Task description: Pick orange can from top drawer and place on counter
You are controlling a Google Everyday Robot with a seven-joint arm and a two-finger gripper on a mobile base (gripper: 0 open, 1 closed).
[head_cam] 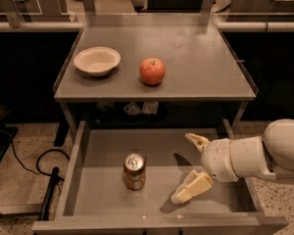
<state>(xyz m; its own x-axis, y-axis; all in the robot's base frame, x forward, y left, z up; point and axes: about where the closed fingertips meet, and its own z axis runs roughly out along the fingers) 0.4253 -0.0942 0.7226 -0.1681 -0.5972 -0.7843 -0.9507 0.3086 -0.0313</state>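
Observation:
The orange can [134, 172] stands upright on the floor of the open top drawer [95, 180], left of its middle, silver top showing. My gripper [186, 168] is open and empty inside the drawer, right of the can and apart from it; one pale finger [197, 141] points up-left, the other [190, 188] lies low near the drawer floor. The white arm comes in from the right. The grey counter [196, 58] sits above the drawer.
A white bowl [97, 60] sits on the counter's left part and a red-orange apple [152, 71] stands near its middle. A black cable and a dark stand [48, 180] lie on the speckled floor left of the drawer.

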